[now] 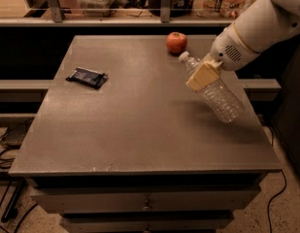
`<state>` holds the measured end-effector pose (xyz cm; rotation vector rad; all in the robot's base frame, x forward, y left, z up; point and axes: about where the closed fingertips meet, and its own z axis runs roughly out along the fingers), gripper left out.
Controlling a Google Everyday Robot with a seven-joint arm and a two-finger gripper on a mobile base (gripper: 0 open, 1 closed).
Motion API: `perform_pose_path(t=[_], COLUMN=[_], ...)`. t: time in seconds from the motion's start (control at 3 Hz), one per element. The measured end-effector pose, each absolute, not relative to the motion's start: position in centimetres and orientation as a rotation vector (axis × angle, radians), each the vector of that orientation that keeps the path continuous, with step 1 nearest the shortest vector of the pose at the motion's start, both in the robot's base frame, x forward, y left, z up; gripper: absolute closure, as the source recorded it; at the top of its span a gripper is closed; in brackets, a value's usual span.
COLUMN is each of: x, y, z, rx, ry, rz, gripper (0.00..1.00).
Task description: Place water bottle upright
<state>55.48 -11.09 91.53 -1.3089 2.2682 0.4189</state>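
The water bottle (pixel 218 97) is clear ribbed plastic with a white cap (pixel 184 57). It is tilted, cap up and to the left, base down to the right, lifted off the grey table (pixel 130 115) near its right edge. My gripper (pixel 203 75), with tan fingers, is shut on the bottle's upper part near the neck. The white arm comes in from the upper right.
A red apple (pixel 176 42) sits at the table's back, just left of the bottle's cap. A dark snack packet (pixel 87 76) lies at the left. A shelf with jars and clutter runs behind the table. Cables lie on the floor at left and right.
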Motion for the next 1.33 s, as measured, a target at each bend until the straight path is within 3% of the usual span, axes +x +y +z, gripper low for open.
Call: perform_pose_path(t=[0.33, 1.33], x=[53.5, 53.0], y=[-9.0, -8.1], z=[93.6, 94.3], rx=[-1.394, -1.544], ry=[2.049, 1.891], rz=[0.494, 0.44], gripper=[1.0, 1.0])
